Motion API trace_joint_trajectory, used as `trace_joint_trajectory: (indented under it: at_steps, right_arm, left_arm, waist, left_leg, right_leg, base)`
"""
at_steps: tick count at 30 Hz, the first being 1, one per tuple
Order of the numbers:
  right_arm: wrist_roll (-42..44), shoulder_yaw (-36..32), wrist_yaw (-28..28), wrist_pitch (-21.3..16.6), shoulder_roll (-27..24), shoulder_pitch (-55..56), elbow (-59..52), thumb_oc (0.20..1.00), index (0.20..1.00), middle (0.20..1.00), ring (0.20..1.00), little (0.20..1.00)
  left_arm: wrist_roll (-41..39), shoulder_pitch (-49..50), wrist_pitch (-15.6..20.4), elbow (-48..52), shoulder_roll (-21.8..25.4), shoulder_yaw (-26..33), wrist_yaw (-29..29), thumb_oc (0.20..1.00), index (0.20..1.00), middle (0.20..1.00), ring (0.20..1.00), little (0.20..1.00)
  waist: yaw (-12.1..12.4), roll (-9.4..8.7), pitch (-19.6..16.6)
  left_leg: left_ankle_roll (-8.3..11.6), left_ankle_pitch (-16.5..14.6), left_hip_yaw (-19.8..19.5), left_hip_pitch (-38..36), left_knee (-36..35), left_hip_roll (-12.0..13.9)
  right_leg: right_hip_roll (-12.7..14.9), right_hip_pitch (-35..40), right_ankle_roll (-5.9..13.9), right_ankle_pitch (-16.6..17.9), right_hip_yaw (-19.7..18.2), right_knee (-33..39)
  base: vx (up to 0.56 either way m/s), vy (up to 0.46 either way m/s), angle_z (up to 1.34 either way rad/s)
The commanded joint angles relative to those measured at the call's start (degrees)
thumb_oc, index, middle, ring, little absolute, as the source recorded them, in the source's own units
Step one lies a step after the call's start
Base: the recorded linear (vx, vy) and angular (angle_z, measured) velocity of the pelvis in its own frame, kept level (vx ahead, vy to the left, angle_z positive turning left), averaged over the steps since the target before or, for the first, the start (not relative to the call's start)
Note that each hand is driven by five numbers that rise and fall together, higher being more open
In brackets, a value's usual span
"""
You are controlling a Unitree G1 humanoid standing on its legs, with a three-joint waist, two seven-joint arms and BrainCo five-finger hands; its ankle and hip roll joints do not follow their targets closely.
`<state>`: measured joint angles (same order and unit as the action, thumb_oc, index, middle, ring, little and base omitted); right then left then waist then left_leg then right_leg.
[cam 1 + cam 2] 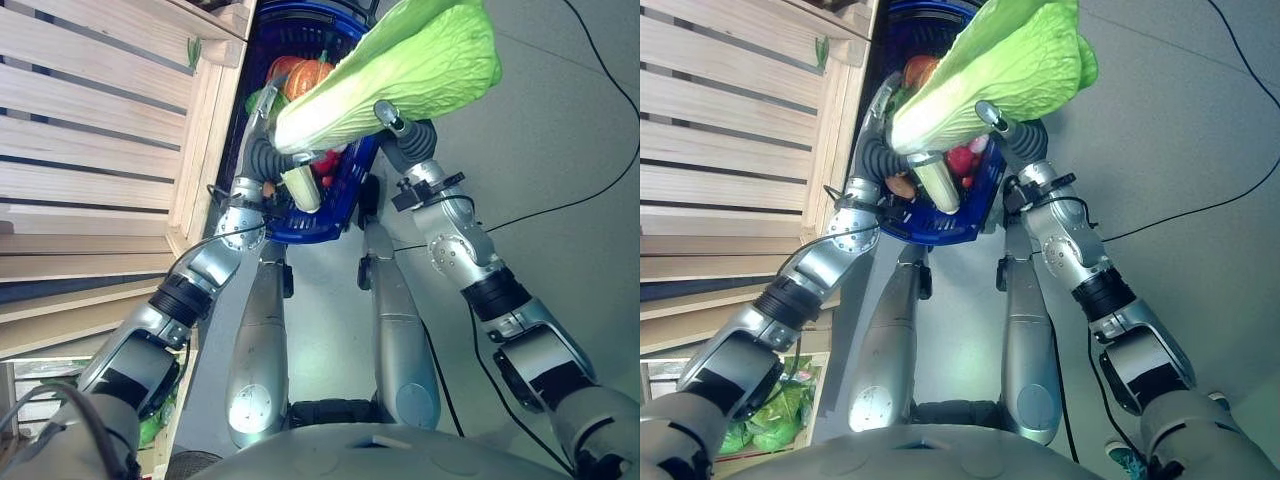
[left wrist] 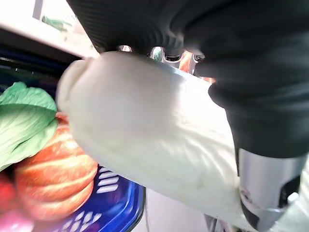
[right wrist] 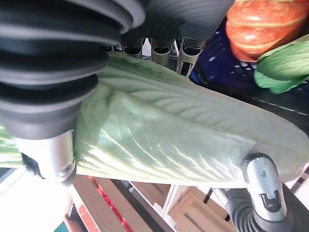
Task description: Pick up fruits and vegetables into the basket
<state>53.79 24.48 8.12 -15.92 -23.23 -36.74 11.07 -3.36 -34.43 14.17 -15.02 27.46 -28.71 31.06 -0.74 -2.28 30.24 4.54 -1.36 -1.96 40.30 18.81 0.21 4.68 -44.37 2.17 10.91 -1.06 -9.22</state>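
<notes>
One big napa cabbage (image 1: 400, 70) is up in the air, carried between both hands right above the blue basket (image 1: 310, 225). The left hand (image 1: 268, 150) has its fingers spread open at the pale stalk end, clear in its wrist view, where the white stem (image 2: 145, 145) sits right against the palm. The right hand (image 1: 400, 125) grips the leafy side, thumb over the ribbed leaf (image 3: 183, 140) and fingers underneath.

Step in hand, as I read it: the carry is done and the drop is coming. The next move calls for lowering the cabbage until it sits on the pile, then letting go of it with the right hand, since it is long and could tip over the basket's rim.

Count below the hands: one orange pumpkin (image 1: 305, 75), one leafy green vegetable (image 2: 24, 121) beside it, something red (image 1: 962, 160) under the cabbage, too hidden to name or number. Beyond the left hand stands one slatted wooden rack (image 1: 90, 150).
</notes>
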Motion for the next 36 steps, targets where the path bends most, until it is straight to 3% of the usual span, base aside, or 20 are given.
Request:
trace_joint_trajectory:
  at_steps: [1,10,23,36]
  right_arm:
    - [-1.6,-2.9,1.2,-1.1,-0.9,3.2,-7.9,0.200,0.200,0.200,0.200,0.200]
    - [-8.9,-3.7,-7.7,-3.5,-2.3,3.0,-4.2,0.200,0.200,0.200,0.200,0.200]
    - [-12.4,-3.2,-15.3,-0.5,-2.4,-0.3,-0.8,0.200,0.200,0.200,0.200,0.200]
    - [-9.7,2.2,-16.0,10.4,-3.5,-13.1,14.2,0.200,0.200,0.200,0.200,0.200]
  left_arm:
    - [-3.6,-0.6,0.2,-4.5,3.4,12.7,7.0,1.000,1.000,1.000,1.000,1.000]
    - [-8.9,-0.6,2.7,-12.8,3.0,15.9,8.0,1.000,1.000,1.000,1.000,1.000]
    - [-7.3,-1.5,2.7,-19.3,1.3,15.2,8.5,1.000,1.000,1.000,1.000,1.000]
    - [-6.2,-6.7,-1.6,-28.1,3.6,11.4,7.4,1.000,1.000,1.000,1.000,1.000]
  waist:
    - [-0.4,2.08,-0.4]
    - [-1.2,2.87,-0.4]
    - [-1.1,3.70,-0.4]
    - [0.9,4.81,-0.4]
  left_leg:
    - [-1.81,5.9,0.3,-1.1,-8.5,-3.5]
    - [-1.58,5.9,0.6,-1.0,-7.9,-3.5]
    - [-1.61,5.9,0.8,-0.7,-7.5,-3.7]
    - [-1.31,5.7,0.6,-0.1,-5.7,-4.0]
  right_leg:
    - [-4.4,4.1,2.42,-9.2,4.6,-5.9]
    - [-4.5,3.8,1.94,-9.9,4.2,-6.5]
    - [-4.3,3.5,1.55,-10.1,4.3,-6.7]
    - [-3.2,3.0,1.31,-10.2,5.5,-7.8]
  base:
    - [0.01,0.051,-0.02]
    - [0.00,0.045,-0.01]
    - [0.00,0.015,0.00]
    - [0.00,-0.003,0.00]
